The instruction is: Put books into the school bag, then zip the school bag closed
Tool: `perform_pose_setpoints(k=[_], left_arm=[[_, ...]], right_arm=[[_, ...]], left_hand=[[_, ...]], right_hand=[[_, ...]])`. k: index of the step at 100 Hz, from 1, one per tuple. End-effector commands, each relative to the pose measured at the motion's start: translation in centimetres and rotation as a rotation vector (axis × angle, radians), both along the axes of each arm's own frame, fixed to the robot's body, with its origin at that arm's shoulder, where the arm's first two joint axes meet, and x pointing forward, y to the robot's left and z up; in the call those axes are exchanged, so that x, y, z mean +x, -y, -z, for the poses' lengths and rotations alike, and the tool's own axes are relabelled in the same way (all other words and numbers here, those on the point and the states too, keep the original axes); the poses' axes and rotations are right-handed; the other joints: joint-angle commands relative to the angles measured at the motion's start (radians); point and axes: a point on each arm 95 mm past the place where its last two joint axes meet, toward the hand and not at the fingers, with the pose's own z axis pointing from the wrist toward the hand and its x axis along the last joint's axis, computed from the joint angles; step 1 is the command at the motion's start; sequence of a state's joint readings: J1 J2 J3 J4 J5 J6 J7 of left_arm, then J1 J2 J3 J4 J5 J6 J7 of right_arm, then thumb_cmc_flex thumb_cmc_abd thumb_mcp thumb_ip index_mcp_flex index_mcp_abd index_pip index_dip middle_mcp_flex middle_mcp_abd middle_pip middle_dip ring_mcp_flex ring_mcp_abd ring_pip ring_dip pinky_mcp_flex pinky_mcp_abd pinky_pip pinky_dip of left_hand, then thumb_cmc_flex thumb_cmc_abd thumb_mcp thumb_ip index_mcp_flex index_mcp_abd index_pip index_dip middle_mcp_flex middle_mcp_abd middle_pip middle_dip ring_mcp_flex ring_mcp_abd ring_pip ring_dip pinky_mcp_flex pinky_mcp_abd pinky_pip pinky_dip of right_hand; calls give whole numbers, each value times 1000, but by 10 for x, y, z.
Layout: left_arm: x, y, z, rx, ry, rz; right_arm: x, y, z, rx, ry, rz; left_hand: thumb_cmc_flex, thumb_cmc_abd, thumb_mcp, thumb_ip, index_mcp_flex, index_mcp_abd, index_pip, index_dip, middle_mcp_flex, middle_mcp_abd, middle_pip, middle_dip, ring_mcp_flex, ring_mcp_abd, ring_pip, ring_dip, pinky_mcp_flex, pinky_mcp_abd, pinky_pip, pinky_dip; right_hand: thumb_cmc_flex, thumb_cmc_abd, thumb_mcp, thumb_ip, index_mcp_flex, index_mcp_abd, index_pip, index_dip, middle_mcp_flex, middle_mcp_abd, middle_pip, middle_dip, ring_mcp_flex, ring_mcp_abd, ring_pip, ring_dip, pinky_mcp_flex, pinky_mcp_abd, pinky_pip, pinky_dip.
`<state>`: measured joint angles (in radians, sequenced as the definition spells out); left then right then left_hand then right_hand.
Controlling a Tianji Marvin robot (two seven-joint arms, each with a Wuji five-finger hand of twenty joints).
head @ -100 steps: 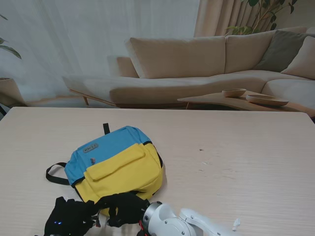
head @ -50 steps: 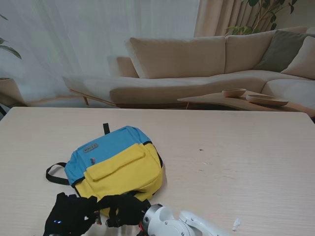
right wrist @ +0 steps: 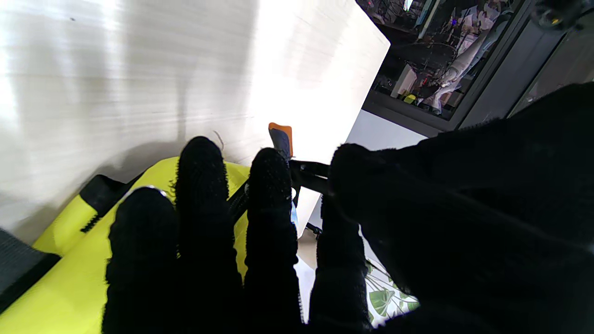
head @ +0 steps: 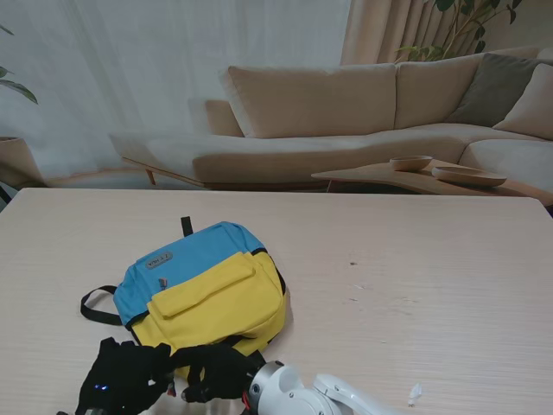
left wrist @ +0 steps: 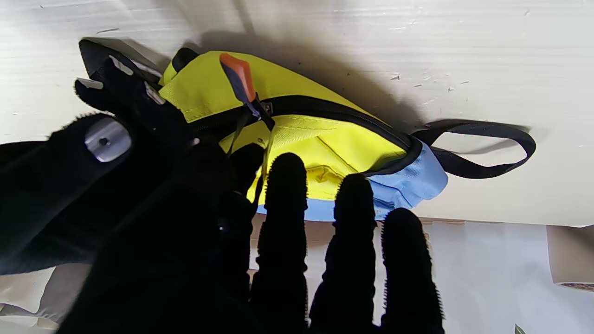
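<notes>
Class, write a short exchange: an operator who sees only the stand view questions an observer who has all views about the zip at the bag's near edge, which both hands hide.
Operator: The near edge of the bag is covered. Is there a zip pull?
Observer: Yes. The left wrist view shows an orange pull on the black zip, and no fingers seem closed on it.
Operator: Where is the right hand?
Observer: On the bag's yellow corner, right beside the pull.
Operator: And the left hand?
Observer: Its fingers are straight and apart, pointing at the zip.
</notes>
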<state>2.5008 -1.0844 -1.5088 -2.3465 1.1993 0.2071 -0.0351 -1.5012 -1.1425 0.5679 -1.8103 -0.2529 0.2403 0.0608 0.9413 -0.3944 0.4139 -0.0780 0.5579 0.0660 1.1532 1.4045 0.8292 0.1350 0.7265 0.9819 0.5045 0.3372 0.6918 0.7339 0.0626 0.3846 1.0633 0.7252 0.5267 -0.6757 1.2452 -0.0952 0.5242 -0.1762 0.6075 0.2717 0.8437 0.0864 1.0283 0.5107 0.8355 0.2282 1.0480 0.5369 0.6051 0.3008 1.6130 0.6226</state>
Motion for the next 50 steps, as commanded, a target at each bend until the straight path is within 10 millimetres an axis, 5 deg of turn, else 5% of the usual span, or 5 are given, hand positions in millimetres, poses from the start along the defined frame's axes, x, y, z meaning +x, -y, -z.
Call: perform_pose_setpoints(k=[1,15,25,41,50], left_arm=[[-1,4,-9,-17,2,6],[0,4,-10,-23,7,4],[1,3,-10,-30,9,1],[5,0,-11,-38,2,-7],[5,-3,-10,-58,-13,-15]], right_arm=[[-5,-7,2,-2,-15,-18],[-7,-10,8,-15,-20,-33],[-9,-10,11,-20,-26,-41],[-11,-11,13,-13,-21,-42],[-11,-11,13,-3,-20,-34]], left_hand=[[31,-3,29,20,-12,-94,50,27,20,-21,12,10,20,13,28,13,-5,43,45,16],[27,2,32,21,-12,-94,50,27,12,9,12,10,18,15,28,13,-5,44,45,16],[27,1,33,21,-12,-94,50,27,13,6,12,9,18,15,27,13,-5,45,45,16],[14,1,23,12,-26,-109,35,17,-6,-6,-2,-3,0,13,14,8,-17,37,36,12],[43,21,-123,31,-119,-116,-151,-246,-139,8,-107,-229,-74,12,-69,-29,-62,24,-33,-17]], right_hand=[[-23,-9,5,-11,25,-21,-10,21,38,17,1,16,36,11,34,-1,7,22,52,16],[-21,-12,7,-14,192,2,72,85,53,24,0,30,44,13,44,2,9,29,52,18],[-6,-62,2,-48,245,4,311,40,61,27,-7,40,48,15,48,0,9,35,51,20],[-47,-18,-81,-80,366,-4,437,200,83,22,10,67,66,23,52,-2,13,41,52,22],[-31,4,-102,-91,397,-2,450,223,93,30,8,76,70,31,52,-3,12,49,51,22]])
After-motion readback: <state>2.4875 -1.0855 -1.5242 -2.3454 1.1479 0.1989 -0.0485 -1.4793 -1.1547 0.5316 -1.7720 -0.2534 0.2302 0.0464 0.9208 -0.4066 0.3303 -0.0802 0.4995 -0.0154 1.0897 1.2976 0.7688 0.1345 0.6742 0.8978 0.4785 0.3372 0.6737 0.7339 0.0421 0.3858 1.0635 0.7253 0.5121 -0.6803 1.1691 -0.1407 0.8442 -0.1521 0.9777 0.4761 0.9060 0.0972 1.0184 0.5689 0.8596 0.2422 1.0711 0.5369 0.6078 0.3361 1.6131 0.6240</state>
